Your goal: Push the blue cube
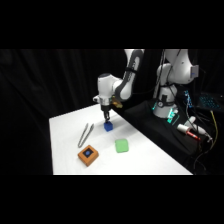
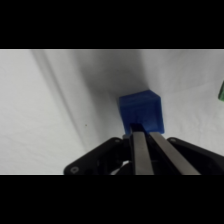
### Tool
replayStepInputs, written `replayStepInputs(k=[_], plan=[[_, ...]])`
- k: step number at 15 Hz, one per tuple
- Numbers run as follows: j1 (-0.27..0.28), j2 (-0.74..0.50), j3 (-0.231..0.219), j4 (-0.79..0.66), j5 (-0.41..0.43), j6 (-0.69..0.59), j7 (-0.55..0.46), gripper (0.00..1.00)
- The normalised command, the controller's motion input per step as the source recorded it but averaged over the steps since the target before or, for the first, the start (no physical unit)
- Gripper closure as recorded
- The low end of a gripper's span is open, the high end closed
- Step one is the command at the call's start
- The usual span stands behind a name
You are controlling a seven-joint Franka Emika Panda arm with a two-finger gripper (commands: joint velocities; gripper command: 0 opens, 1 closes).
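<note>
With its fingers closed together, the end effector (image 2: pixel 145 145) is set against the blue cube (image 2: pixel 141 111), so a straight lift up off it is judged to be called for next

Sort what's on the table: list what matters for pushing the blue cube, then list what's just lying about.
For the job:
- blue cube
- gripper, fingers together, right at the cube

Lying about:
- metal tongs
- orange-brown block with dark blue centre
- light green block
</note>
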Motion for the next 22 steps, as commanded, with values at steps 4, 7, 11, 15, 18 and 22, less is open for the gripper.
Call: replayStepInputs(k=[4,7,11,15,18,22], plan=[[-0.04,0.1,0.101,-0.05,0.154,0.18,-0.04,0.96],[0.018,-0.11,0.016,-0.13,0.042,0.03,0.01,0.95],[0.126,-0.47,-0.103,-0.24,-0.149,-0.22,0.1,0.95],[0.117,-0.58,-0.096,-0.17,-0.237,-0.39,0.16,0.94],[0.064,-0.48,-0.023,-0.03,-0.247,-0.4,0.2,0.95],[0.02,-0.37,0.043,0.06,-0.194,-0.36,0.17,0.97]])
